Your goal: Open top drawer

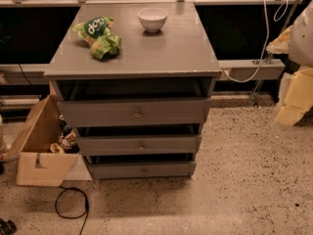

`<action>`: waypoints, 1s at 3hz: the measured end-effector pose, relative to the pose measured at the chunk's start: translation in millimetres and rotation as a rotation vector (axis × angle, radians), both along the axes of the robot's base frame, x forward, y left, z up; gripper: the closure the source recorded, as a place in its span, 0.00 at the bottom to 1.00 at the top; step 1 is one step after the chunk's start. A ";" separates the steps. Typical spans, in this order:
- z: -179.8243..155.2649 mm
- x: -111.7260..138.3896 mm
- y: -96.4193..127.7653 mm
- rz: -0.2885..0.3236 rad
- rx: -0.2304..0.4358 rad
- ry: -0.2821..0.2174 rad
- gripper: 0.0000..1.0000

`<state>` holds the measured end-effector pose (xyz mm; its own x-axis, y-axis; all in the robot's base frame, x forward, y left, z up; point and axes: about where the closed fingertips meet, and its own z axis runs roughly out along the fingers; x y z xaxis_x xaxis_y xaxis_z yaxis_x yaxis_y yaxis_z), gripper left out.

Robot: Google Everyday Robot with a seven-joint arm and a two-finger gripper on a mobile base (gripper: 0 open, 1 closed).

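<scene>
The top drawer [98, 114] is the tallest, widest grey front of the three in the grey cabinet, with one small round metal knob [137, 114] at its centre. A dark gap shows between its front and the cabinet top [161, 53]. My arm shows as a blurred white and pale yellow shape at the right edge. The gripper [293, 99] hangs there, well to the right of the cabinet, higher than the top drawer, touching nothing.
Two shallower drawers [139, 144] [142, 170] sit below. A green snack bag [99, 36] and a white bowl [152, 19] rest on the cabinet top. An open cardboard box [39, 151] stands left of the cabinet, with a black cable [71, 204] on the floor. A white cable [264, 38] hangs behind.
</scene>
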<state>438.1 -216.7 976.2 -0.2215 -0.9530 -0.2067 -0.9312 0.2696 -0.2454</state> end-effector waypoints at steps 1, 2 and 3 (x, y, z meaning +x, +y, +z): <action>0.0 0.0 0.0 0.000 0.000 0.000 0.00; -34.4 0.3 8.0 0.033 0.058 0.062 0.00; -112.3 -7.4 62.6 0.095 0.169 0.117 0.00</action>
